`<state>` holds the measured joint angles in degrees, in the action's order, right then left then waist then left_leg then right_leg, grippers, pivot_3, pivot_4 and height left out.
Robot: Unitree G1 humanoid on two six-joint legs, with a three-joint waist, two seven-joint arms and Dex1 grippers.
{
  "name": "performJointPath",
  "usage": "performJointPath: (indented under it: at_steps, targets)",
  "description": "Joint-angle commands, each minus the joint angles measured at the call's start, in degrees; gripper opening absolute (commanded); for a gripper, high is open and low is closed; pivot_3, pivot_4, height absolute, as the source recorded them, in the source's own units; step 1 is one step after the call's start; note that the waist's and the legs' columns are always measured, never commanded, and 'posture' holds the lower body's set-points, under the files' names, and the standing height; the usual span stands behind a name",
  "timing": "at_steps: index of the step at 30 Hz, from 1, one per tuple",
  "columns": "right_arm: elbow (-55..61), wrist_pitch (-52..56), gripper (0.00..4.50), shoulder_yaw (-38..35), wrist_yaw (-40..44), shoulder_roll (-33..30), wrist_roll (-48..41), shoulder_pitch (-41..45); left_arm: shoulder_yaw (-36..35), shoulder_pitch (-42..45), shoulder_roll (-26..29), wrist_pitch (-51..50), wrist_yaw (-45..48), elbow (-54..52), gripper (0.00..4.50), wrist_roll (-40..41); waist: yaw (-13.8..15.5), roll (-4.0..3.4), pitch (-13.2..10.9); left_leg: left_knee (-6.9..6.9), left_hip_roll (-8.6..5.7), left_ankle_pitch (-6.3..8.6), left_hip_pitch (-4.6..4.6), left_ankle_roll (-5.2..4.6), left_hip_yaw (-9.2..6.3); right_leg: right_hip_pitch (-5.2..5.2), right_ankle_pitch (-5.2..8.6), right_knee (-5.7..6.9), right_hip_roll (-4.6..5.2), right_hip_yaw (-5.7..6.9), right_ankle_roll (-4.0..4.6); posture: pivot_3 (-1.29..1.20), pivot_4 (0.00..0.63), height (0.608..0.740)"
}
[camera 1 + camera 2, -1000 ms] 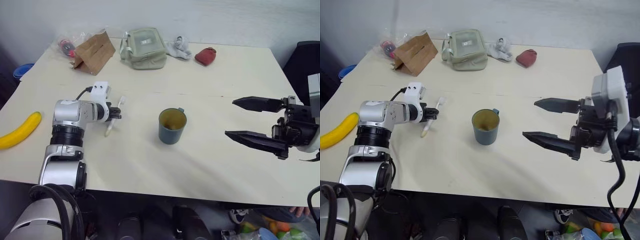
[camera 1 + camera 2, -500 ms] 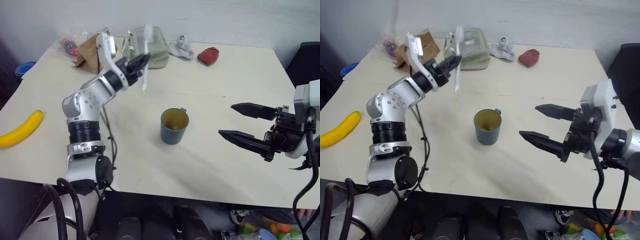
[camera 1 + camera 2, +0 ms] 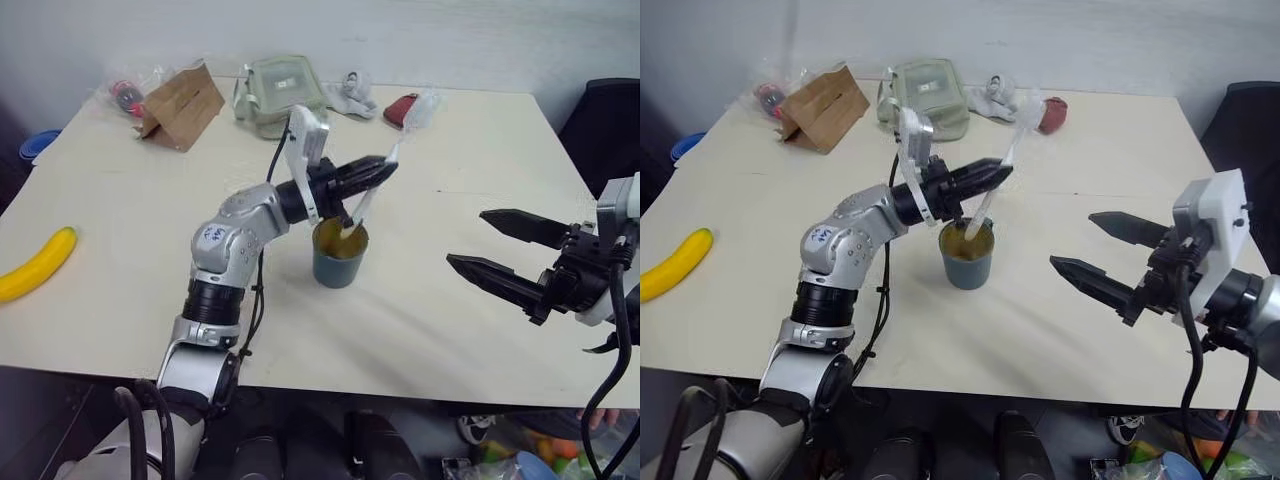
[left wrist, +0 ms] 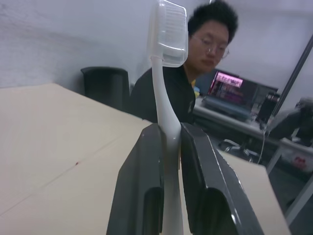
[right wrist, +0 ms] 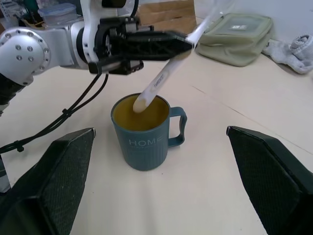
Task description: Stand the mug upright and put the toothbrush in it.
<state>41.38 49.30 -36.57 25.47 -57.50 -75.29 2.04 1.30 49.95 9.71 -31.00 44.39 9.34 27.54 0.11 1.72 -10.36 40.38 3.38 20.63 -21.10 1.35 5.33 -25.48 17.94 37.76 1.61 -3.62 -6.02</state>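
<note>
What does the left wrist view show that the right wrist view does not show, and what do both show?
The left wrist view alone shows the bristle head of the toothbrush, a seated person and a laptop. The right wrist view alone shows the upright mug with the toothbrush's handle end at its mouth, and a green pouch. Both show the left end effector shut on the toothbrush, and the table.

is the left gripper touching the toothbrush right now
Touching. The left wrist view shows the left gripper with its two fingers pressed against both sides of the toothbrush handle, no gap.
</note>
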Motion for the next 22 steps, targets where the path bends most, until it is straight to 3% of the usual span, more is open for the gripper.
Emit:
performJointPath:
  at_steps: [1, 6, 8, 11, 14, 17, 18, 22]
  targets:
    - [0.7, -1.8, 4.5, -2.4, -0.5, 0.3, -0.1, -0.5, 0.1, -0.3, 1.6, 1.8, 2.6, -3.2, 1.72, 0.4, 0.0, 0.0, 0.0, 0.0, 0.0, 0.0, -0.01, 0.0, 0.0, 0.0, 0.0, 0.0, 0.01, 0.0, 0.0, 0.0, 0.15, 0.74]
    - [-1.2, -2.7, 4.5, -1.1, 0.4, 0.0, 1.4, 0.0, -3.8, -0.6, 3.7, -1.8, 2.3, -5.2, 3.19, 4.2, 0.0, 0.0, 0.0, 0.0, 0.01, 0.0, -0.01, 0.0, -0.01, 0.0, 0.0, -0.01, 0.01, 0.0, 0.0, 0.0, 0.15, 0.74]
    - [-2.8, -2.9, 4.5, -0.5, 2.3, -0.5, 3.2, -0.1, -7.6, 0.4, 8.2, -5.7, 3.8, -6.3, 3.76, 7.6, -0.1, 0.0, 0.0, 0.0, 0.03, 0.0, -0.03, 0.0, -0.02, 0.0, 0.0, -0.01, 0.02, 0.0, 0.0, 0.0, 0.15, 0.74]
    - [-5.1, -2.6, 4.5, -0.6, 6.6, -1.9, 5.5, -0.9, -10.4, 1.7, 17.7, -9.9, 9.4, -6.1, 3.76, 10.6, -0.7, -0.02, 0.0, -0.03, 0.19, 0.0, 0.03, 0.0, 0.02, -0.01, 0.0, 0.02, -0.12, -0.03, 0.01, 0.0, 0.15, 0.74]
    - [-7.3, -2.3, 4.5, -0.5, 13.1, -4.0, 8.2, -2.1, -9.3, 0.2, 30.9, -9.5, 22.6, -6.4, 3.76, 9.8, -1.1, -0.05, 0.0, -0.08, 0.18, -0.01, 0.06, 0.01, 0.03, -0.03, 0.02, 0.0, -0.15, 0.01, 0.03, 0.0, 0.15, 0.74]
    - [-11.0, -3.0, 4.5, 0.8, 20.1, -6.5, 11.8, -2.6, -6.9, -1.6, 45.8, -2.4, 33.1, -0.5, 3.76, 2.5, -1.5, -0.06, 0.0, -0.2, 0.16, -0.01, 0.04, 0.02, 0.03, -0.01, 0.03, -0.13, -0.14, 0.09, 0.06, 0.0, 0.15, 0.74]
    - [-12.1, -3.4, 4.5, 1.4, 21.4, -6.8, 12.9, -2.2, -6.9, -2.1, 48.7, -1.2, 34.9, 1.2, 3.76, 1.6, -1.5, -0.06, 0.0, -0.25, 0.12, -0.01, 0.09, 0.02, 0.05, 0.0, 0.03, -0.15, -0.12, 0.07, 0.06, 0.0, 0.15, 0.74]
    - [-14.3, -4.3, 4.5, 3.4, 23.8, -6.3, 15.5, -0.3, -7.4, -4.0, 52.0, 2.6, 37.8, 2.9, 3.76, 0.1, -1.1, -0.06, 0.0, -0.2, 0.04, -0.01, 0.0, 0.0, 0.31, 0.04, 0.04, -0.24, -0.08, 0.17, 0.08, 0.0, 0.15, 0.74]
